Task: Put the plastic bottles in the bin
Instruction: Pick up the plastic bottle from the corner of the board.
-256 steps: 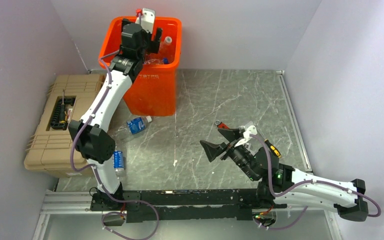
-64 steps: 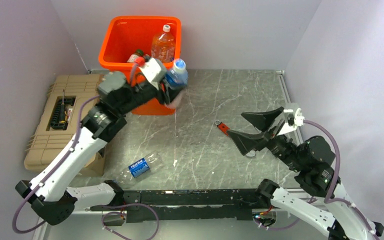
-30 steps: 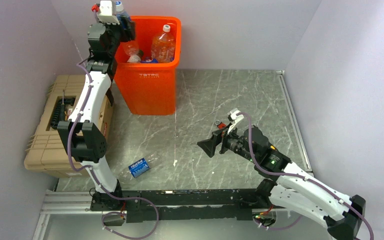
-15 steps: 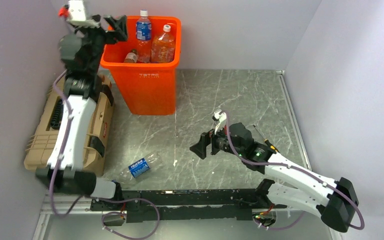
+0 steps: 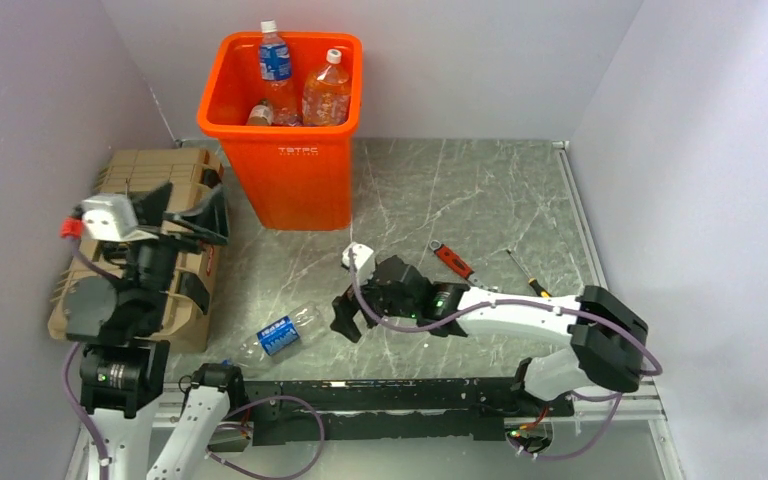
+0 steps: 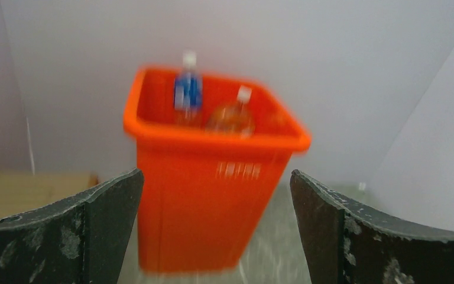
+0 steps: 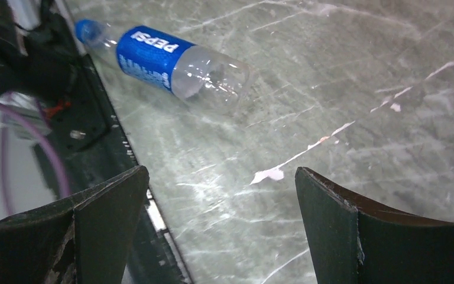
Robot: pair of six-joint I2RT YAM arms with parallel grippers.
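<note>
The orange bin (image 5: 298,180) stands at the back left and holds several bottles, among them a blue-labelled one (image 5: 276,62) and an orange one (image 5: 326,95). It shows blurred in the left wrist view (image 6: 213,195). One clear Pepsi bottle (image 5: 282,332) lies on the floor near the front rail, also in the right wrist view (image 7: 171,65). My left gripper (image 5: 192,213) is open and empty above the toolbox. My right gripper (image 5: 348,318) is open and empty, low over the floor just right of the lying bottle.
A tan toolbox case (image 5: 110,250) sits at the left. A red-handled wrench (image 5: 450,260) and a screwdriver (image 5: 526,275) lie on the floor right of centre. The black base rail (image 5: 380,395) runs along the front. Grey walls close in both sides.
My left arm let a blue-labelled bottle go into the bin, then swung back and up over the toolbox. My right arm moved left and down toward the lying bottle.
</note>
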